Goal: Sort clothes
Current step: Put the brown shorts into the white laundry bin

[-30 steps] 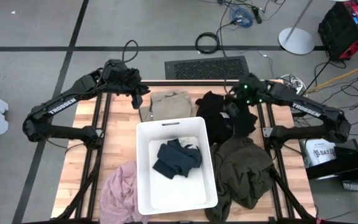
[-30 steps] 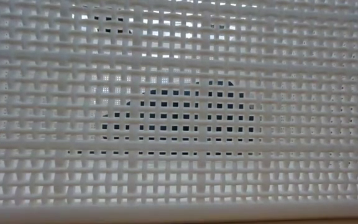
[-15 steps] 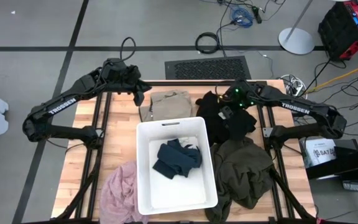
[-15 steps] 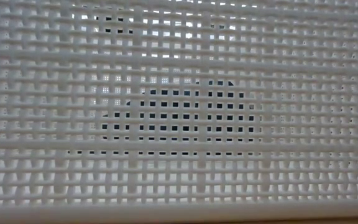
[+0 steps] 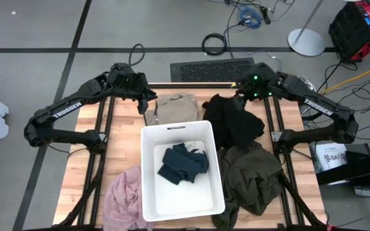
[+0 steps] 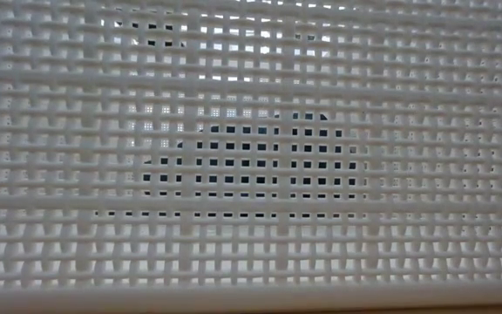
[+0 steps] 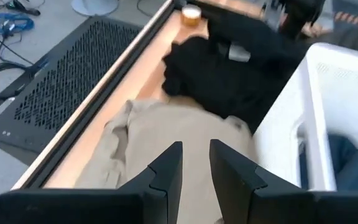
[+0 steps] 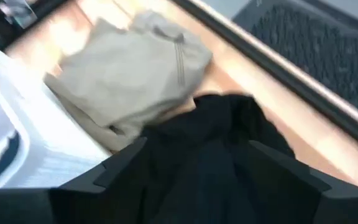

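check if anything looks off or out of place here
The navy garment and a whitish one are in the white bin. The pink garment and olive garment hang over the table's near edge.

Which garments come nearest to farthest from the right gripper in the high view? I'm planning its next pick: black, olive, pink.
From the right gripper, at the table's far right corner:
1. Black garment, just below it, right of the bin.
2. Olive garment, farther down the right side.
3. Pink garment, across the bin at the near left corner.
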You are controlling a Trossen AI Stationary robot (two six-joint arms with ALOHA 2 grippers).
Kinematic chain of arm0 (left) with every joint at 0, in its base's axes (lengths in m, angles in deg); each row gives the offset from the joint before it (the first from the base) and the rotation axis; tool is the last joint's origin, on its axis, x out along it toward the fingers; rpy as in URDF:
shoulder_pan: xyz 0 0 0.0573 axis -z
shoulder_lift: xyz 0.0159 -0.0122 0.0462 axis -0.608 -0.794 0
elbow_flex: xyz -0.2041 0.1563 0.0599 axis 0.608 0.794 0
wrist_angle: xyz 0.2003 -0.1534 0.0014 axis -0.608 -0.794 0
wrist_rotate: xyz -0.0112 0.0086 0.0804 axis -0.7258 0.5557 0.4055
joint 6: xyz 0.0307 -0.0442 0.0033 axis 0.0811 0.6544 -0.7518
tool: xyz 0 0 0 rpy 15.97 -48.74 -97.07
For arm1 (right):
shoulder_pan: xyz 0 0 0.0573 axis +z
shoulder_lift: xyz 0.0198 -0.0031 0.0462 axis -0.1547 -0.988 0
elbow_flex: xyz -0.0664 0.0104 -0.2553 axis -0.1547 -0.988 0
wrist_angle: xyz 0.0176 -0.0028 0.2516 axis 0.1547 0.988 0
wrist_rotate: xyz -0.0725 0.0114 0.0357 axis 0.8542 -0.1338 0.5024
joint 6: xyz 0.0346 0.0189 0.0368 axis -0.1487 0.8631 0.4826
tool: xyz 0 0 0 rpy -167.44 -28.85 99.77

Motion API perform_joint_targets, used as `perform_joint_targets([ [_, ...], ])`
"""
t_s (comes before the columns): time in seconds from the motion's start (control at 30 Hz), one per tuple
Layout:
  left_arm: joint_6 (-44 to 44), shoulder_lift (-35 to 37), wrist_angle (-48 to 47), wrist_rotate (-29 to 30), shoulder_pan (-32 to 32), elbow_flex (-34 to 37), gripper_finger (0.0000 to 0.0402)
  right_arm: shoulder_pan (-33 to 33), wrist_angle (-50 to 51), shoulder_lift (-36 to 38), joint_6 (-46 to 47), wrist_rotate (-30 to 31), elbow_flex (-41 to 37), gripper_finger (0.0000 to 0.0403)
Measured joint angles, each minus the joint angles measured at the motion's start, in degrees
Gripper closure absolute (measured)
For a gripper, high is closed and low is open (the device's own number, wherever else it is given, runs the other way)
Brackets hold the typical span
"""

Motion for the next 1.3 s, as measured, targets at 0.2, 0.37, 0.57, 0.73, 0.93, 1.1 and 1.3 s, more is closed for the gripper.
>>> perform_joint_targets([
  [0.2,-0.47,-0.01,10.94,-2.62,-7.34,6.98,0.0312,0.00,-4.88,0.04,-0.27,-0.12,3.21,0.0140],
  [0.37,2.38,-0.10,14.41,-1.41,-12.87,10.84,0.0312,0.02,-7.78,0.00,-0.23,-0.28,3.21,0.0140],
  [0.57,1.50,-1.77,14.96,1.85,-14.51,14.82,0.0312,0.00,-7.82,-0.09,3.15,-0.27,3.21,0.0140],
  [0.73,-0.97,-4.32,10.00,1.92,-13.96,15.41,0.0312,0.00,-7.89,-0.09,5.94,-0.26,3.21,0.0140],
  [0.93,-9.08,-7.85,3.85,5.92,-12.01,15.41,0.0312,0.00,-8.00,-0.09,5.95,-0.24,3.21,0.0140],
  [1.1,-9.59,-11.94,4.90,7.97,-11.43,15.40,0.0312,0.00,-7.97,-0.09,4.46,-0.24,3.21,0.0140],
  [1.3,-15.05,-18.07,2.17,9.60,-11.20,15.34,0.0312,0.00,-6.93,-0.09,1.85,-0.22,3.21,0.0140],
])
